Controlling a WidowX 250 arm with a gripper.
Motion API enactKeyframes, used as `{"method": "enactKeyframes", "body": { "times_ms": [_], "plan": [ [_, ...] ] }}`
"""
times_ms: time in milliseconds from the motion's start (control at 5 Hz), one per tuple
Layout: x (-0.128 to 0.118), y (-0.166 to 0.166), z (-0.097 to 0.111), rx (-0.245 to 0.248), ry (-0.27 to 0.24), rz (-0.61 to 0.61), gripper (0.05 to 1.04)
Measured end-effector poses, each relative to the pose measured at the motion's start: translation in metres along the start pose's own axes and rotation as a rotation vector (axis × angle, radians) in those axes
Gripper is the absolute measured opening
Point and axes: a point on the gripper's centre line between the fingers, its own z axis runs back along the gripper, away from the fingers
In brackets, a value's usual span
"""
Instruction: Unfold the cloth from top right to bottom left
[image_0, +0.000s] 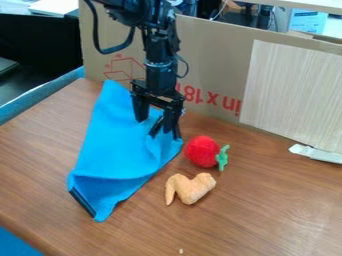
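Looking down through the camera view, I see my gripper (154, 126) over the blue cloth (117, 145), pointing down. Its two fingers are apart, with some blue showing in the gap. The cloth is bunched up close by the finger on the right of the view. I can't tell if that finger touches it.

The cloth lies on the brown table (280, 215), on the left side of the view. It is long and skinny at the top, where it goes up near the cardboard (214, 45). Down low it gets wrinkly, and it has a black edge (82, 202) at the bottom left.

Just beside the cloth, on its right, I see a red berry (201, 151) with a green leaf (222, 157). The berry lies on its side. Below it is a tan chicken wing (191, 188), near the cloth too. Both sit right on the table.

The cardboard stands up like a wall behind it all. A pale board (290, 92) is up against it on the right, and a white strip (317, 153) lies near the bottom of that board.
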Motion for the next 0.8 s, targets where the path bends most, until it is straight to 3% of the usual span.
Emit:
{"method": "enactKeyframes", "body": {
  "times_ms": [400, 600, 800],
  "plan": [
    [-0.0032, -0.0017, -0.0027, -0.002, 0.037, -0.029, 0.379],
    [-0.0028, -0.0016, -0.0025, -0.003, 0.040, -0.033, 0.155],
    [-0.0028, -0.0011, -0.0028, 0.000, 0.039, -0.047, 0.067]
  ]
}}
